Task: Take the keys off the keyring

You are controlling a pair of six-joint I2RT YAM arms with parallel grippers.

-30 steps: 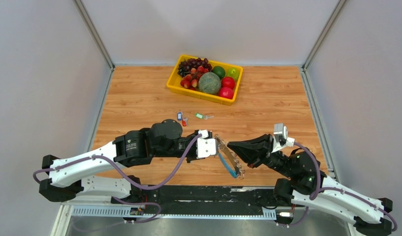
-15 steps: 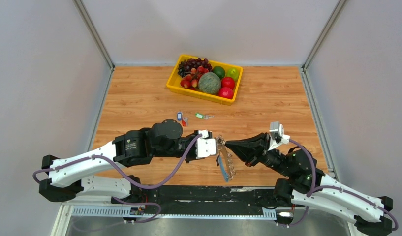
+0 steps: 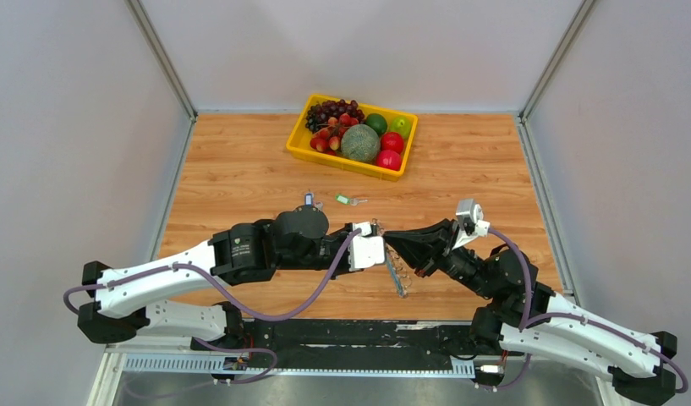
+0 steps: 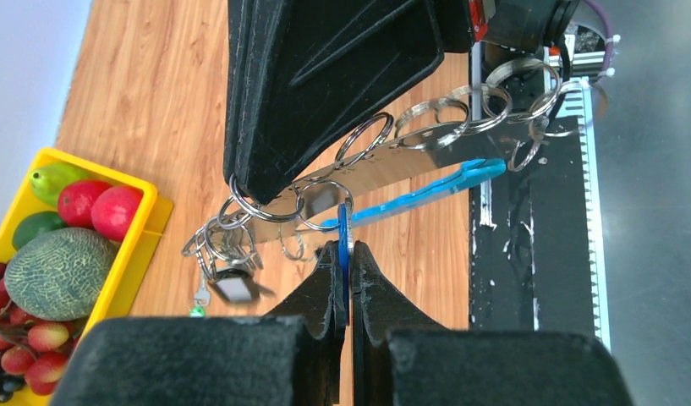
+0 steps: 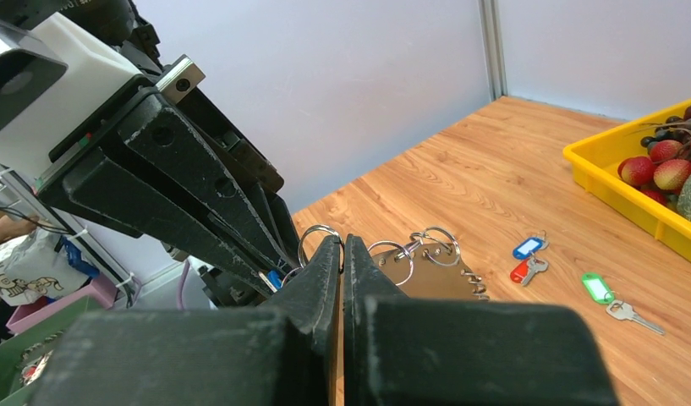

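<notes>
- Claws?
- Both clenched: left claw (image 4: 342, 254) on keyring (image 4: 409, 161) blue part, right claw (image 5: 342, 249) on small metal ring, centre frame.
- Axis?
- Slanting lower right from tips; hanging key (image 4: 233, 288) just left of left claw.

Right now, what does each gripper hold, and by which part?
Both hold the keyring: left gripper pinches its blue section, right gripper one of its small metal rings.

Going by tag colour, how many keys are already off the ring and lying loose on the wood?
Blue key: 1
Red key: 1
Green key: 1
Total: 3
</notes>
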